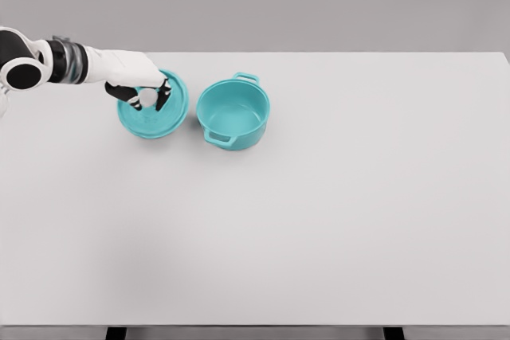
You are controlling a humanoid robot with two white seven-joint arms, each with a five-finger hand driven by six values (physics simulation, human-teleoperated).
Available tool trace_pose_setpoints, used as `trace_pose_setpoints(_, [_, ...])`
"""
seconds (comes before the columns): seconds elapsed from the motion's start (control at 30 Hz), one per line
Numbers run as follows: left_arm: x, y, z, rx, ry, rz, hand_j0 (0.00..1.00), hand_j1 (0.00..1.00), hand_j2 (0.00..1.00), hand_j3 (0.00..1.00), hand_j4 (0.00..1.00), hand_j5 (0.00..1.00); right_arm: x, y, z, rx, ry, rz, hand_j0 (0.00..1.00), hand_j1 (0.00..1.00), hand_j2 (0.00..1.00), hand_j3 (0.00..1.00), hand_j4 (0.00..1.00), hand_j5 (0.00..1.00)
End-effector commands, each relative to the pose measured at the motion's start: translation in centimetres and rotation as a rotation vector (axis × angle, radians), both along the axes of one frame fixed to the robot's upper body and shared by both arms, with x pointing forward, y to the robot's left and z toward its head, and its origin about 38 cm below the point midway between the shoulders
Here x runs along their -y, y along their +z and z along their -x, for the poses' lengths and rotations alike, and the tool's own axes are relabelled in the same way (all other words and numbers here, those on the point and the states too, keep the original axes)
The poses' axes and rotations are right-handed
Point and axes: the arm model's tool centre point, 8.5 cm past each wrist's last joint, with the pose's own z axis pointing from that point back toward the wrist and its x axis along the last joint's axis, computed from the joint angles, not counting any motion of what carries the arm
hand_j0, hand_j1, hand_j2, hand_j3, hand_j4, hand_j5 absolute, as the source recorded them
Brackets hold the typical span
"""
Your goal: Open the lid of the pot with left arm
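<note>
One hand, the left hand (143,89), curls its fingers (163,95) around the knob of the teal lid (155,117), just beside the open pot (233,114), with bare table (335,220) beyond.

Single head view, high and steeply downward over the white table (319,228), moderately distant.

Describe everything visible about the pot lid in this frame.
The lid is a round teal disc with a matte, enamel-like look and a pale knob at its centre. It is off the pot, just to that pot's left, apparently low over or on the white table. The left hand grips its knob from above.
</note>
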Motion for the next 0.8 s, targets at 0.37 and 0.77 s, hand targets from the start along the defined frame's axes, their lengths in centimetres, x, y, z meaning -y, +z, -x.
trace_pose_setpoints(0.37, [-1.1, -1.0, 0.2, -0.002, 0.013, -0.056, 0.99, 0.99, 0.99, 0.99, 0.99, 0.99, 0.0, 0.0, 0.0, -0.001, 0.000, -0.001, 1.00, 1.00, 1.00, 1.00, 1.00, 1.00])
trace_pose_setpoints(0.77, [-10.2, -0.9, 1.5, -0.031, 0.199, -0.091, 1.00, 1.00, 1.00, 1.00, 1.00, 1.00, 0.0, 0.0, 0.0, 0.000, 0.000, 0.000, 1.00, 1.00, 1.00, 1.00, 1.00, 1.00])
